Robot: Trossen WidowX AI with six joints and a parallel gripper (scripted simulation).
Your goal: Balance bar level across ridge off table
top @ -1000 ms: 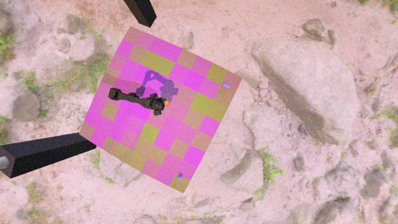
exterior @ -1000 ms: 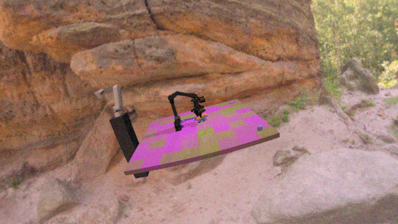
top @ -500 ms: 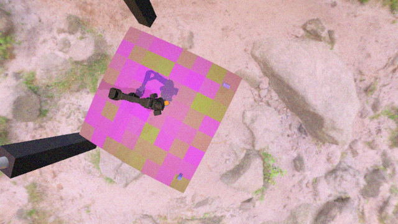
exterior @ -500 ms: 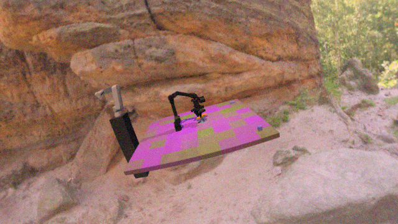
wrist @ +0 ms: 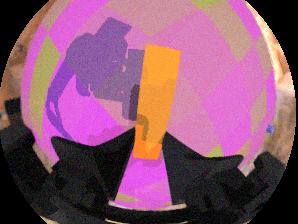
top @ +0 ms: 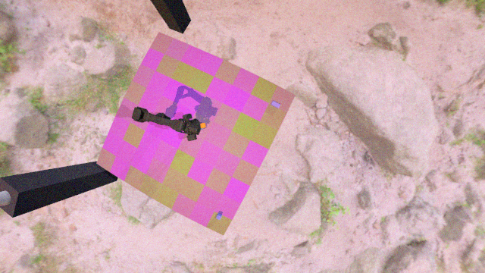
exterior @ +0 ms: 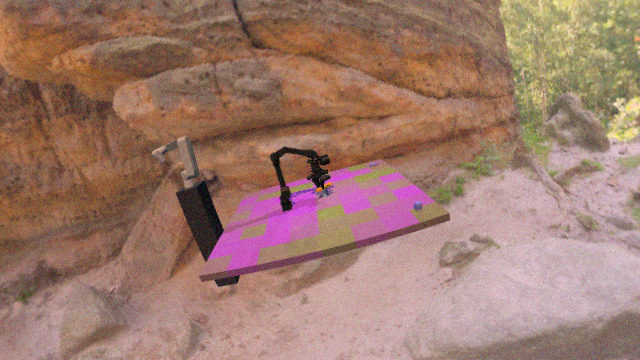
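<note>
My gripper (top: 199,127) (exterior: 321,185) (wrist: 149,132) is shut on one end of an orange bar (top: 203,124) (exterior: 325,188) (wrist: 157,92). It holds the bar a little above the checkered pink and olive table (top: 231,189) (exterior: 300,240), near the table's middle. In the wrist view the bar runs away from the fingers over the arm's shadow. A small light purple piece (top: 276,104) (exterior: 373,163) lies near one far corner of the table. A small blue block (top: 219,215) (exterior: 418,205) stands near another corner. I cannot tell which one is the ridge; both are far from the bar.
A black post (top: 53,186) (exterior: 200,220) stands beside the table's edge, with a grey camera arm (exterior: 182,155) on top. A second black post (top: 172,13) shows at the top of the overhead view. Rock and sand surround the table.
</note>
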